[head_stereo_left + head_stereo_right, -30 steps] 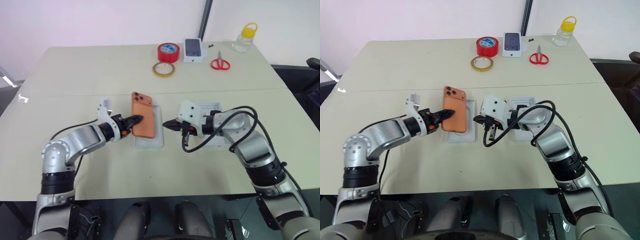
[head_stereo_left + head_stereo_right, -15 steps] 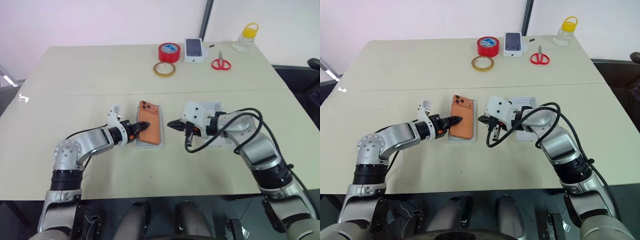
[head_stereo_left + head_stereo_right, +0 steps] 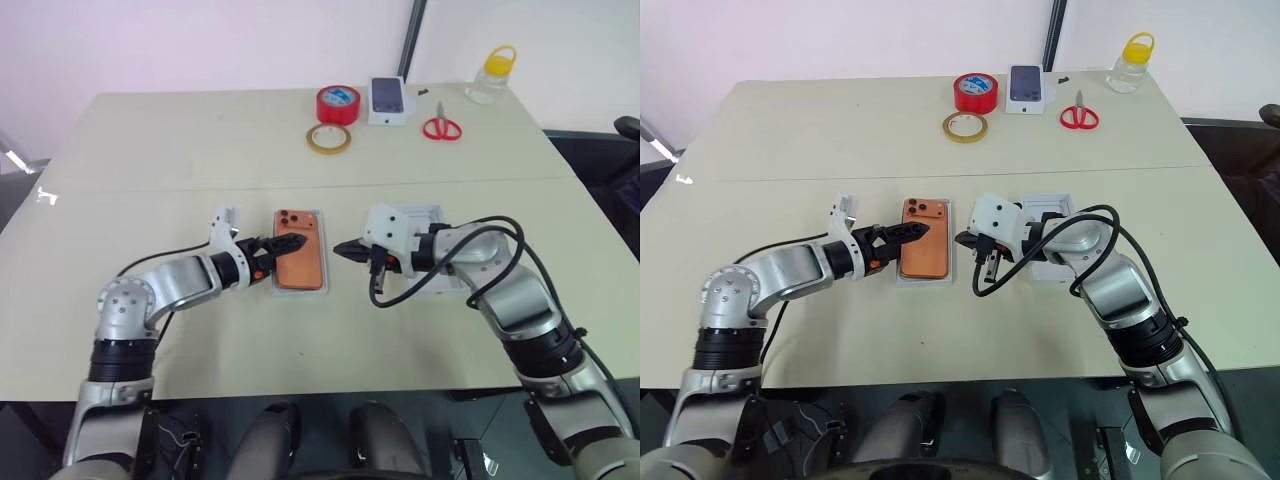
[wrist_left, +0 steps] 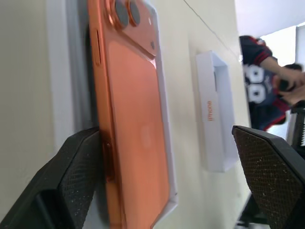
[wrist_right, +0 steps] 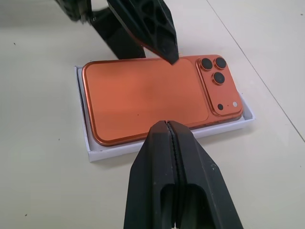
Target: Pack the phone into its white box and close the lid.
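OK, phone (image 3: 301, 263) lies back-up in the white box (image 3: 322, 286), counter centre. Left end effector (image 3: 285, 245) released at its 9 o'clock edge; right end effector (image 3: 343, 248) clenched, empty, at 3. Next: fetch the lid (image 3: 432, 217), further out at 3, and seat it squarely.

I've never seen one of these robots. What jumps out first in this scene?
The orange phone lying back-up in a shallow white box mid-table, between two black grippers: the left gripper open over it, the right gripper shut beside it. To the right lies the white lid; red tape and scissors sit at the far edge.
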### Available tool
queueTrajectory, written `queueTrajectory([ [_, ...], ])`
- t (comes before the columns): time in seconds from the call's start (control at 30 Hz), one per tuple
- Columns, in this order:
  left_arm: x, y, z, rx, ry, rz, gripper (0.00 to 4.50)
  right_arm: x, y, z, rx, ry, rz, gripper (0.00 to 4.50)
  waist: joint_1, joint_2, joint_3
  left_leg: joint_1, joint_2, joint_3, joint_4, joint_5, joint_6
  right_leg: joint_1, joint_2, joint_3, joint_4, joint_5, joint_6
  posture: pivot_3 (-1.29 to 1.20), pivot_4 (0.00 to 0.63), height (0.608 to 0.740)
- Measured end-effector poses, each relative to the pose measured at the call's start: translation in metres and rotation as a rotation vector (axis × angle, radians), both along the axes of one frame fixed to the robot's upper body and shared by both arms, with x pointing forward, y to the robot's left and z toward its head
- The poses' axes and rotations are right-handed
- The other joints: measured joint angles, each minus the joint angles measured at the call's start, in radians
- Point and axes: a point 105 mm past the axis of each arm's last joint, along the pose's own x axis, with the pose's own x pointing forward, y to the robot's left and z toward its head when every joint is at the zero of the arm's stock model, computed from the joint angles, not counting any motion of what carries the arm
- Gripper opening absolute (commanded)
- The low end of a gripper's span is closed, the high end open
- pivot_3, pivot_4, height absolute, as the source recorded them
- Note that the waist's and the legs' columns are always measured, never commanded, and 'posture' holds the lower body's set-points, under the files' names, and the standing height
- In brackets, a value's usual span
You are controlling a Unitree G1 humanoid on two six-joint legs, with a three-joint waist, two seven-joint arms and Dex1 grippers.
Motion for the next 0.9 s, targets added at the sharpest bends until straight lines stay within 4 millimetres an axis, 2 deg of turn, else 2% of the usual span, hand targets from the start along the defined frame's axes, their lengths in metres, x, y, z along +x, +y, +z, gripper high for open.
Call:
queueTrajectory([
  [0.13, -0.005, 0.006, 0.009, 0.065, -0.059, -0.033, 4.47, 0.000, 0.000, 0.000, -0.002, -0.001, -0.001, 0.00, 0.001, 0.000, 0.000, 0.000, 0.000, 0.000, 0.000, 0.000, 0.000, 0.000, 0.000, 0.000, 0.000, 0.000, 0.000, 0.00, 0.150, 0.740],
  [0.23, -0.004, 0.019, 0.014, 0.145, -0.104, -0.022, 4.47, 0.002, -0.002, -0.001, -0.003, 0.004, -0.009, 0.00, -0.002, 0.000, 0.000, 0.000, 0.000, 0.000, -0.001, 0.000, 0.000, 0.000, 0.000, 0.000, 0.000, 0.000, 0.000, 0.00, 0.150, 0.740],
  [0.27, -0.003, 0.024, 0.016, 0.165, -0.120, -0.008, 4.24, 0.003, -0.003, -0.002, -0.004, 0.007, -0.014, 0.00, -0.001, 0.000, 0.000, 0.000, 0.000, 0.000, -0.001, 0.000, 0.000, 0.000, 0.000, 0.000, 0.000, 0.000, 0.000, 0.00, 0.150, 0.740],
  [0.37, 0.004, 0.045, 0.016, 0.308, -0.185, 0.054, 3.27, 0.011, -0.003, -0.004, -0.020, 0.021, -0.050, 0.00, -0.005, 0.000, 0.000, 0.000, 0.000, 0.000, -0.001, 0.000, 0.000, 0.000, 0.000, 0.000, 0.000, 0.000, 0.000, 0.00, 0.150, 0.740],
  [0.47, 0.013, 0.071, 0.019, 0.504, -0.276, 0.117, 1.75, 0.024, -0.007, -0.013, -0.062, 0.044, -0.135, 0.00, 0.000, 0.001, 0.001, 0.000, 0.000, 0.000, -0.002, 0.000, 0.000, -0.001, 0.000, 0.000, 0.000, 0.000, 0.000, 0.00, 0.150, 0.740],
  [0.57, 0.017, 0.069, 0.007, 0.604, -0.309, 0.078, 0.21, 0.032, -0.001, -0.023, -0.097, 0.056, -0.179, 0.00, 0.002, 0.001, 0.001, 0.000, 0.000, 0.000, -0.002, 0.000, 0.000, 0.000, -0.001, 0.000, -0.001, 0.000, 0.000, 0.00, 0.150, 0.740],
  [0.7, 0.023, 0.057, -0.009, 0.710, -0.338, -0.018, 0.21, 0.039, 0.005, -0.033, -0.146, 0.062, -0.223, 0.00, 0.002, 0.000, 0.001, 0.000, 0.000, 0.000, -0.002, 0.000, 0.000, -0.001, 0.000, 0.000, -0.001, 0.000, 0.000, 0.00, 0.150, 0.740],
  [0.9, 0.035, 0.023, -0.022, 0.759, -0.389, -0.176, 0.21, 0.047, 0.017, -0.037, -0.196, 0.044, -0.244, 0.00, -0.005, 0.000, 0.001, 0.000, 0.000, 0.000, -0.002, 0.000, 0.000, -0.001, 0.000, 0.000, -0.001, 0.000, 0.000, 0.00, 0.150, 0.740],
])
